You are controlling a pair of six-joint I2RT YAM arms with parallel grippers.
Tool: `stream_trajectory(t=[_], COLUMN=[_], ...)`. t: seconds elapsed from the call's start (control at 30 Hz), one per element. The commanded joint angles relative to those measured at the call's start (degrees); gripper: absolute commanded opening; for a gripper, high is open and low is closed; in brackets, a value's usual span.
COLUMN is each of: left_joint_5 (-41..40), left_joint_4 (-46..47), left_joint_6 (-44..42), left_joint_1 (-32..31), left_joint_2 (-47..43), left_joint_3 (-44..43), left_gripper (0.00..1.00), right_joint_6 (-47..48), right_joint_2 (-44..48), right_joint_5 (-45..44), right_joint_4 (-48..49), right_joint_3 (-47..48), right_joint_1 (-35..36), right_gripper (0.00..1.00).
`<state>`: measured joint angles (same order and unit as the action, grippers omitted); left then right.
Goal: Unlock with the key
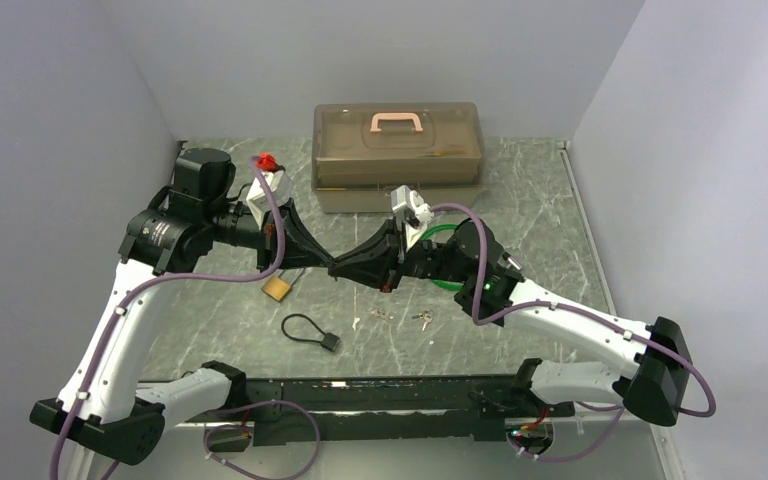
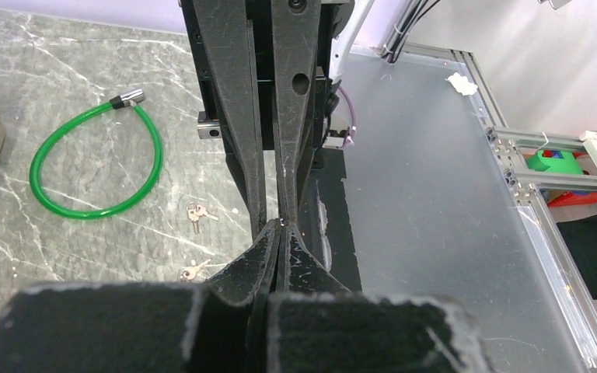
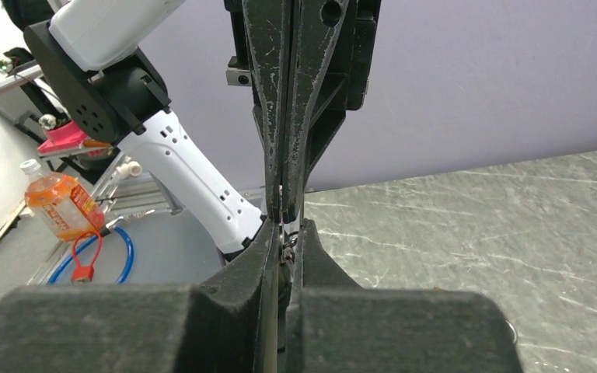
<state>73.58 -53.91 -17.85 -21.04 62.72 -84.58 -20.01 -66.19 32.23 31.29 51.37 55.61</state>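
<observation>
Green cable lock (image 2: 158, 155), gold padlock (image 1: 277, 288) — grey marbled table (image 1: 540, 200), pink-handled box (image 1: 430, 160)

A lidded case (image 1: 397, 155) sits at the counter's (image 1: 560, 260) far edge. A padlock (image 1: 277, 288) lies left of centre. A cable lock (image 1: 310, 333) lies nearer the near edge, with keys (image 1: 422, 320) to its right.

Grey marbled worktop (image 1: 540, 200). Brown lidded box (image 1: 397, 158), pink handle, 12 o'clock. Brass padlock (image 1: 277, 288), 9 o'clock near centre. Black cable lock (image 1: 310, 331), 7 o'clock. Two key bunches (image 1: 422, 320), 6 o'clock. Green cable loop (image 2: 85, 214), 3 o'clock.
</observation>
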Motion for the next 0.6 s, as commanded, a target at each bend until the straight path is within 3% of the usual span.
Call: stream_trajectory(t=[0.0,0.57], left_joint_5=[2.6,2.3], left_joint_4=[0.6,0.2], left_joint_6=[0.7,0.8], left_joint_1=[-0.4,-0.4], left_joint_2=[-0.9,-0.8], left_joint_3=[-0.1,0.2], left_gripper=[0.00,0.00], right_joint_6=[0.2,-5.2], right_joint_2=[0.3,4.7], right_joint_5=[-0.5,3.8], right_joint_4=[2.2,3.7], right_joint_3=[2.0,-0.4], right_joint_1=[-0.3,-4.2], right_gripper=[0.00,0.00])
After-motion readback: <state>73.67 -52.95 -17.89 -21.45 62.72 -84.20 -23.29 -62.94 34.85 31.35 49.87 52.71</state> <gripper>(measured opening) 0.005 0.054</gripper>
